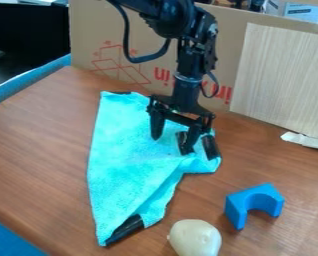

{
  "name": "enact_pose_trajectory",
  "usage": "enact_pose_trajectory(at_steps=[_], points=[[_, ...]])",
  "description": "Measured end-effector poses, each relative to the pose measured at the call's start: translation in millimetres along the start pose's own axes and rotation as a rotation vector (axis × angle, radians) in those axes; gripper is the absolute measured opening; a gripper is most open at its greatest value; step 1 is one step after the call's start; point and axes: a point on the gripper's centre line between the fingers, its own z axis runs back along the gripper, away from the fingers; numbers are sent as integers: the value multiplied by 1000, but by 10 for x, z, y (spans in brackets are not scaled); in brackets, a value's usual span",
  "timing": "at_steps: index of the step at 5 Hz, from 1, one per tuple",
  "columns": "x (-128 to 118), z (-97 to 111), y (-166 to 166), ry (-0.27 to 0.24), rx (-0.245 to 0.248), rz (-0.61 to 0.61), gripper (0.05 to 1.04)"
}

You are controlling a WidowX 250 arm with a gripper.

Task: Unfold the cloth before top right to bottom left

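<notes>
Pale bulb (196, 239) nr worktop (38, 150) front; claw (172, 144) wide over cloth (125, 150). We shd pinch top layer only, ease it low twd front-left edge.

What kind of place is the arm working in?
Likely a lab or workshop tabletop: a wooden table, a cardboard sheet standing behind the arm, and a loose blue block.
</notes>
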Motion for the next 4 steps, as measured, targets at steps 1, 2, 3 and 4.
enact_pose_trajectory(at_steps=[1,2,3,4], points=[[-3,-7,-12,0,-7,-1,1000],[1,4,-23,0,-15,4,958],[18,-12,-40,1,-14,4,686],[23,-14,-97,4,-13,-9,404]])
